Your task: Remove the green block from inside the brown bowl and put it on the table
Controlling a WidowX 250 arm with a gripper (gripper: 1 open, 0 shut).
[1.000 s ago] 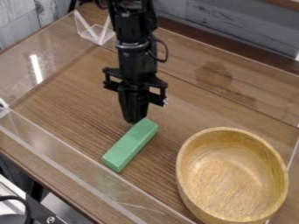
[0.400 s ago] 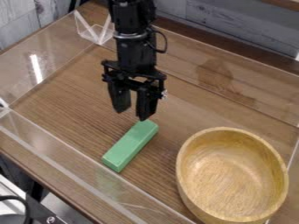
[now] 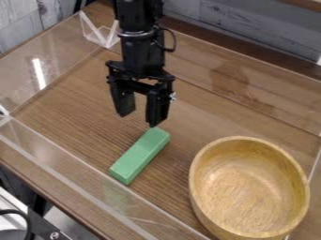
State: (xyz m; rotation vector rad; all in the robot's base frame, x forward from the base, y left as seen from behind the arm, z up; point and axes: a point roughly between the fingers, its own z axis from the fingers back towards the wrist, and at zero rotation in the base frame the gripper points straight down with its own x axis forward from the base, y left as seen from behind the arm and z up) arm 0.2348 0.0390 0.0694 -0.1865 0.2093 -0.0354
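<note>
Lift your gripper [image 3: 139, 110], jaws wide and empty, straight up clear of the green block [image 3: 139, 155] on the table [image 3: 238, 84].

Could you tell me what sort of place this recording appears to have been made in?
Most likely a robotics lab test cell, not a home. A wood-grain table is fenced by low clear acrylic walls, a black robot arm's gripper hangs over it, and the only props are a green block and a wooden bowl.
</note>
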